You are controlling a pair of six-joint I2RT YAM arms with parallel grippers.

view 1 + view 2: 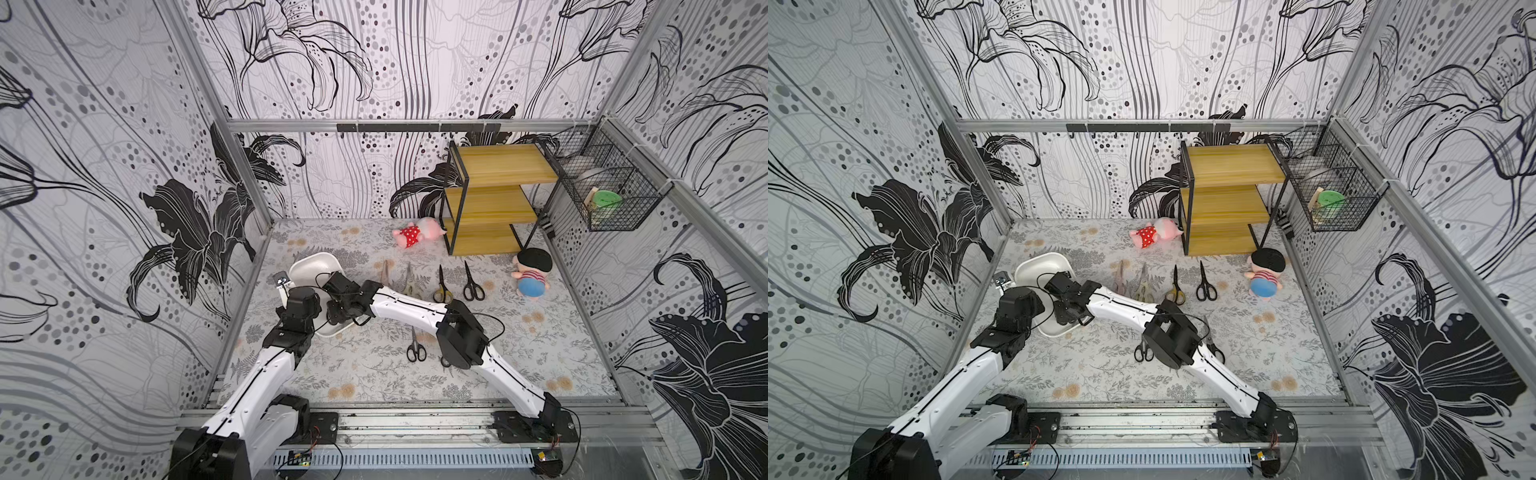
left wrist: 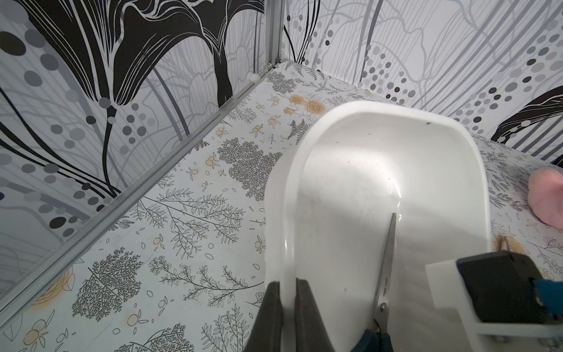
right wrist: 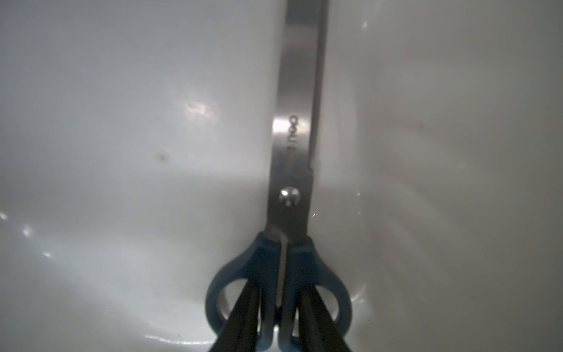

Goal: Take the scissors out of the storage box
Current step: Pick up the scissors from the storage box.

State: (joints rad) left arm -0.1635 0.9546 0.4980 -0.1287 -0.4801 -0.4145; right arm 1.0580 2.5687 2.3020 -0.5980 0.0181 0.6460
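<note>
Blue-handled scissors [image 3: 292,137] in the white storage box [image 2: 380,106] are pinched at the handles by the right gripper [image 3: 278,286]; the box wall is clamped by the left gripper [image 2: 288,283].

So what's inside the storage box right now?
One pair of blue-handled scissors, the right gripper reaching into its handle loops. In both top views the middle of the storage box is hidden.

Reads as robot lab cell: silver aluminium-profile frame [image 1: 282,124], black-and-white flower-print wall panels [image 1: 104,187], grey slotted cable duct [image 1: 415,459].
</note>
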